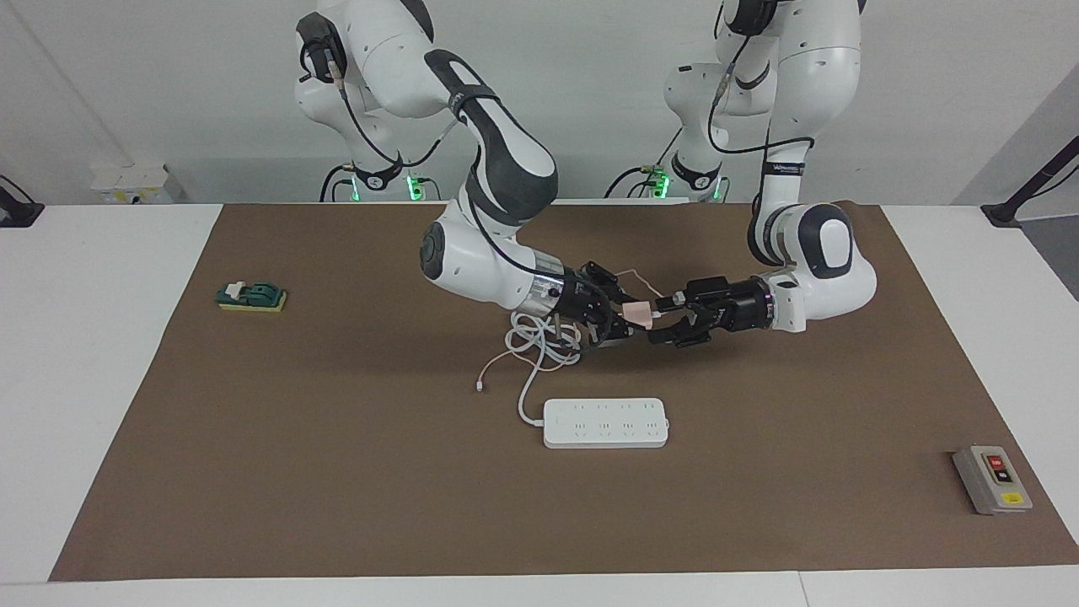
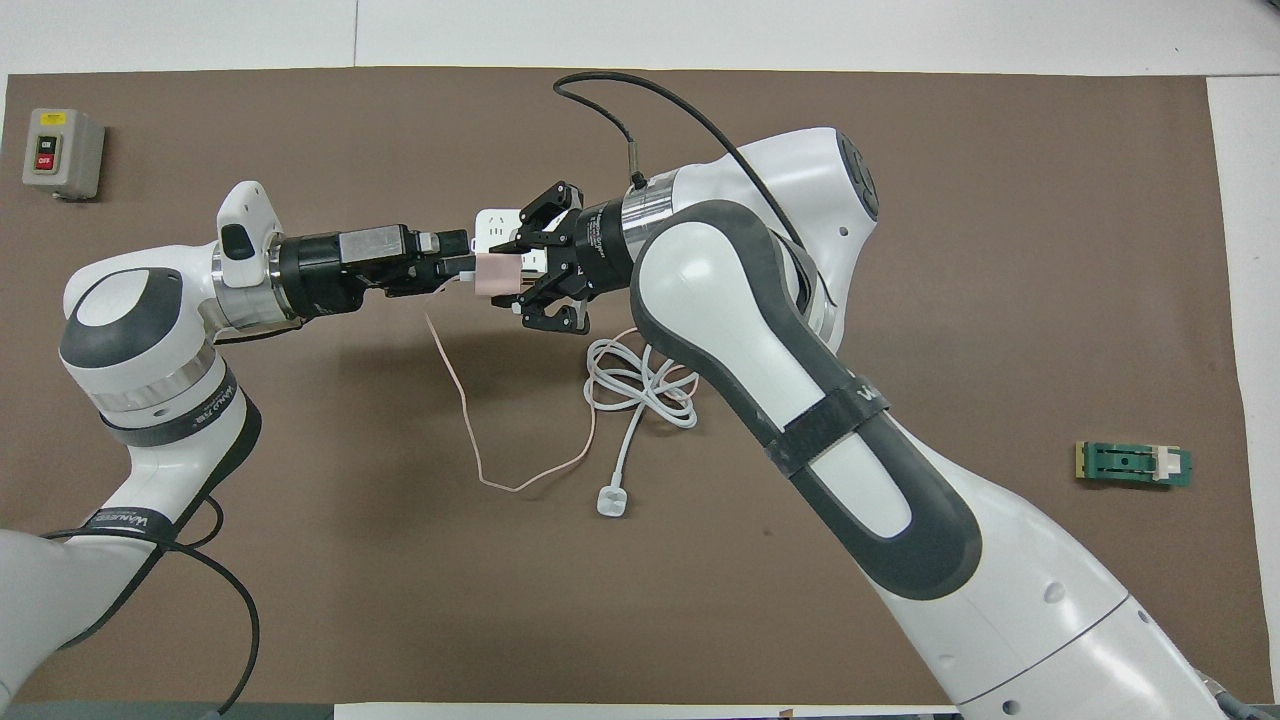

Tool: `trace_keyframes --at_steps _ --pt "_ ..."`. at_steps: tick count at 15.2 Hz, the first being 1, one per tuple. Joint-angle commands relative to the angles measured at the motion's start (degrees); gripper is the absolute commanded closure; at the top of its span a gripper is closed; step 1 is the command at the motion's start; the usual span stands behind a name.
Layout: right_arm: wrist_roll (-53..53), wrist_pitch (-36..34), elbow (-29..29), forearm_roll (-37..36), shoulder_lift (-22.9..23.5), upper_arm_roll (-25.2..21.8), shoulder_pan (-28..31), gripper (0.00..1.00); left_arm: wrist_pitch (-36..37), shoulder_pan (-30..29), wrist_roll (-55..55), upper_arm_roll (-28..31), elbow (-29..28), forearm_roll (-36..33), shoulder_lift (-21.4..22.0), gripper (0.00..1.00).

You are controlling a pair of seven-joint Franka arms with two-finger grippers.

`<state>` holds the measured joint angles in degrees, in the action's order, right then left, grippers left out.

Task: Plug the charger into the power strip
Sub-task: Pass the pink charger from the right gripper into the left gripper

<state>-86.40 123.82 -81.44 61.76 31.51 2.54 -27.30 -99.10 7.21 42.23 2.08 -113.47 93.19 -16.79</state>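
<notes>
The pale-pink charger (image 1: 639,314) is up in the air between both grippers. It also shows in the overhead view (image 2: 497,275). My right gripper (image 1: 621,319) (image 2: 522,275) is shut on it. My left gripper (image 1: 666,319) (image 2: 458,267) meets the charger's other end, where its thin pink cable (image 2: 468,410) hangs down to the mat. Both are over the mat beside the coiled white cord (image 1: 539,339). The white power strip (image 1: 605,423) lies flat, farther from the robots. In the overhead view only a corner of the strip (image 2: 494,221) shows under the grippers.
The strip's small white plug (image 2: 611,501) lies near the coil (image 2: 640,385). A grey button box (image 1: 992,479) (image 2: 62,152) sits toward the left arm's end. A green block (image 1: 250,297) (image 2: 1133,464) sits toward the right arm's end. The brown mat (image 1: 337,472) covers the table.
</notes>
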Motion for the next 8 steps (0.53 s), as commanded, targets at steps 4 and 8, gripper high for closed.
trace_keyframes --at_steps 4,8 --pt "1.05 0.45 1.28 -0.24 0.92 0.01 -0.04 1.0 0.04 0.0 0.75 0.55 -2.28 -1.96 2.29 0.05" --pt "1.05 0.45 1.37 -0.24 0.92 0.01 -0.04 1.0 -0.04 0.09 0.75 0.55 -2.28 -1.96 2.37 0.06"
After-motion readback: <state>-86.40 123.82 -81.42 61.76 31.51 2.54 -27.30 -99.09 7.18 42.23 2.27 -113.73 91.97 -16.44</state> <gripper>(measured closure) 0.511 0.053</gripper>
